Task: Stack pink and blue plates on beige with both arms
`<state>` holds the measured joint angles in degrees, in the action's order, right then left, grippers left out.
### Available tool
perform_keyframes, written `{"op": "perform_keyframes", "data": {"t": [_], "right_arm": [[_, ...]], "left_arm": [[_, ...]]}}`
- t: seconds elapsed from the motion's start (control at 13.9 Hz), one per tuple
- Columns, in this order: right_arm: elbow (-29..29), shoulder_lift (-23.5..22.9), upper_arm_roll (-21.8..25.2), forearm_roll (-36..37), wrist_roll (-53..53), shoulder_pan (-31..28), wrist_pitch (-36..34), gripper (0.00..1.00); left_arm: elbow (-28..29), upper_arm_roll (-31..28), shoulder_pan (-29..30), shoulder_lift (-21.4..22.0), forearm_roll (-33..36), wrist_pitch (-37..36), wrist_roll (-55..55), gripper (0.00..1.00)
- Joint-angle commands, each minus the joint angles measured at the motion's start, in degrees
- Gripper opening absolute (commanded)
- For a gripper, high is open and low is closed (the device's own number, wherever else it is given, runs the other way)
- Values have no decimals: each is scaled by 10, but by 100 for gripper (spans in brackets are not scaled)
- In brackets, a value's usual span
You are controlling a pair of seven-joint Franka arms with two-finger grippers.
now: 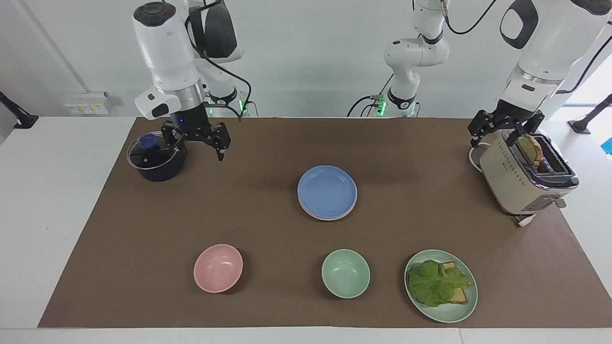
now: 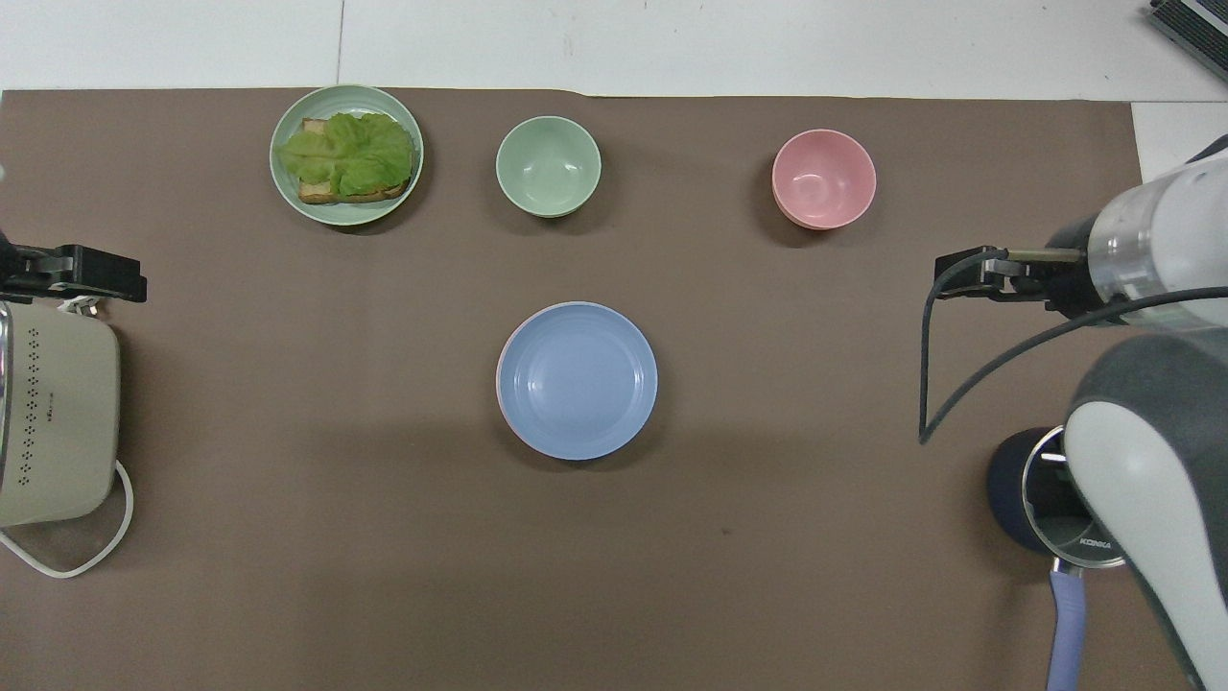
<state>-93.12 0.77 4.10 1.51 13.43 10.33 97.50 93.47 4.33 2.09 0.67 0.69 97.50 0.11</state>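
A: Where are the arms?
B: Right end effector [image 1: 197, 143] hangs open and empty over the mat between the pot [image 1: 155, 162] and the pink bowl; left end effector [image 1: 503, 130], open and empty, is over the toaster [image 1: 521, 184].
A: The plates?
B: Between them on the desk [image 1: 143, 229]: blue plate [image 1: 327, 190] on top, pink plate [image 1: 330, 217] under it.

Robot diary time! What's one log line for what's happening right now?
blue plate: top of stack, mid-table | right gripper: open, empty, over mat between pot and pink bowl | left gripper: open, waits at toaster
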Motion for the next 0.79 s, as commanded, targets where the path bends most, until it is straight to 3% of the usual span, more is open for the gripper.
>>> {"op": "perform_keyframes", "data": {"t": [0.0,0.43,0.72], "right_arm": [[26,3,3,2,-35,-34,-46,100],[13,31,2,0,-53,-69,-92,100],[-23,53,2,7,-80,-74,-85,100]], "left_arm": [[-7,-2,-1,0,5,-12,1,100],[-7,-2,-1,0,5,-11,1,100],[-7,-2,-1,0,5,-12,1,100]]}}
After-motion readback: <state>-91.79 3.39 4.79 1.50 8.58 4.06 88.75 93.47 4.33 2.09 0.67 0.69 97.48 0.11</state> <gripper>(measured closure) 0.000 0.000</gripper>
